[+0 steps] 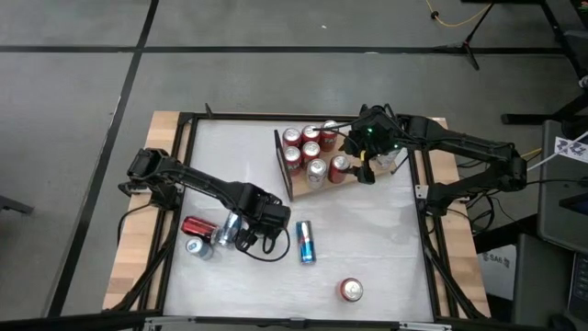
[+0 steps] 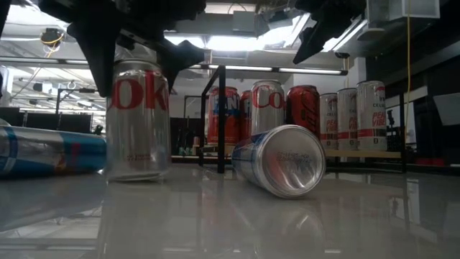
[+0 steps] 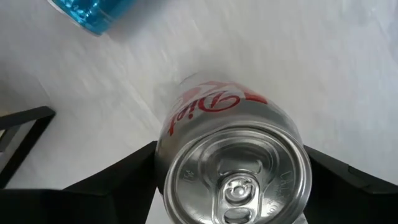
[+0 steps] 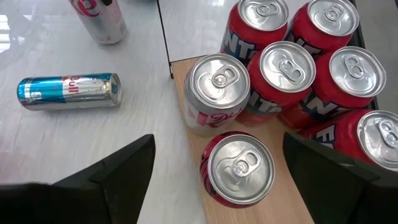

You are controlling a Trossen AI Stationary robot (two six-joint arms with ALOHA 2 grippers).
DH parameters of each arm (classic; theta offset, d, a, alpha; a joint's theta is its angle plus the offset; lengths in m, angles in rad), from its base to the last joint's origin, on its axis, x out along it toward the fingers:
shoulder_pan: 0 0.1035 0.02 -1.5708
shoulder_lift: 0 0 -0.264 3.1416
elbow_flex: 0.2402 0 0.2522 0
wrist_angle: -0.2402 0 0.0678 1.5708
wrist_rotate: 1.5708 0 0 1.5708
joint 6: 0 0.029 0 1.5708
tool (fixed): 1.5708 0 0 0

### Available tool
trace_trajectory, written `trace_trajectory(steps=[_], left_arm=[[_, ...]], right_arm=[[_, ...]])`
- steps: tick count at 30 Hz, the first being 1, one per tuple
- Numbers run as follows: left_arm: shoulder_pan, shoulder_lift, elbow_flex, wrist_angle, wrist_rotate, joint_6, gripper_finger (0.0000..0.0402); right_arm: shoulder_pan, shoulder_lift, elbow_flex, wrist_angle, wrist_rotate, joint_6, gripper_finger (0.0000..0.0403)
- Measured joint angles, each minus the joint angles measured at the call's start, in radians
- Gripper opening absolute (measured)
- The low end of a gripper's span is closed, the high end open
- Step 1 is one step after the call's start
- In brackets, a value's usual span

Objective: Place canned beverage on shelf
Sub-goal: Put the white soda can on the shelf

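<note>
A silver Diet Coke can (image 2: pixel 138 119) stands upright on the white table, at its near left, with my left gripper (image 3: pixel 230 180) shut on it from above; both also show in the high view (image 1: pixel 230 228). The shelf (image 4: pixel 186 146), a light-brown board with a dark upright rail (image 4: pixel 163 37), carries several upright red and silver cans (image 1: pixel 312 152) at the table's far middle. My right gripper (image 4: pixel 217 140) is open above the shelf's near end. Its fingers stand apart on either side of a red can (image 4: pixel 239 168) and touch nothing. My left gripper pinches the Diet Coke can between its two fingers, on opposite sides of the wall just below the top rim (image 3: pixel 163 163). The fingers (image 3: pixel 124 183) point down from above. The can is upright, and its base (image 2: pixel 138 173) looks to be on the table.
A blue and silver can (image 1: pixel 306 242) lies on its side in the middle of the table. A red can (image 1: pixel 195 226) lies beside my left gripper, next to a silver can (image 1: pixel 197 246) on its side. A red can (image 1: pixel 351 291) stands near the front edge.
</note>
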Motion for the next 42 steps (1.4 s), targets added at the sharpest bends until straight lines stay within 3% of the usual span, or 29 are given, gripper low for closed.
trace_trajectory(steps=[10,29,42], left_arm=[[0.001,0.004,-0.004,0.038,-0.025,-0.007,0.0327],[-0.004,0.005,0.079,0.028,-0.037,-0.302,0.0329],[0.005,0.005,0.079,0.028,-0.036,-0.710,0.0330]], right_arm=[[0.000,0.000,0.000,-0.004,0.000,0.000,0.0342],[0.000,0.000,0.000,-0.008,0.000,0.000,0.0342],[0.000,0.000,0.000,-0.008,0.000,0.000,0.0342]])
